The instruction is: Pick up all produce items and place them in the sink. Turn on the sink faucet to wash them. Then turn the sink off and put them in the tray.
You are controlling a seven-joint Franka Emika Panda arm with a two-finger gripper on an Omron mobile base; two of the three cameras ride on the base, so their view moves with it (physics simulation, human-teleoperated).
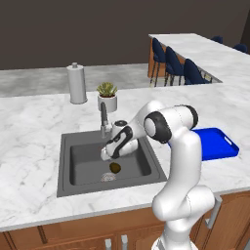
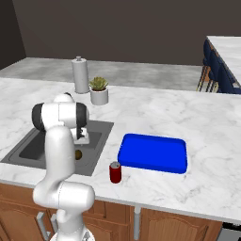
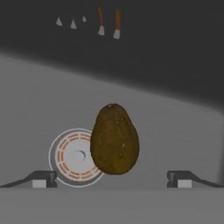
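Produce item (image 3: 114, 140) lies on the sink (image 1: 78, 166) floor touching the drain (image 3: 72, 157), directly below the wide-open, empty pincer (image 3: 111, 181) (long axis crosswise to the gap between the fingertips).

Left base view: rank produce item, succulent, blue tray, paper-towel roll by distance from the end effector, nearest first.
1. Produce item: in the sink, right under the end effector.
2. Succulent: on the counter behind the sink.
3 and 4. Paper-towel roll, back left, and blue tray, far right: too close to call.
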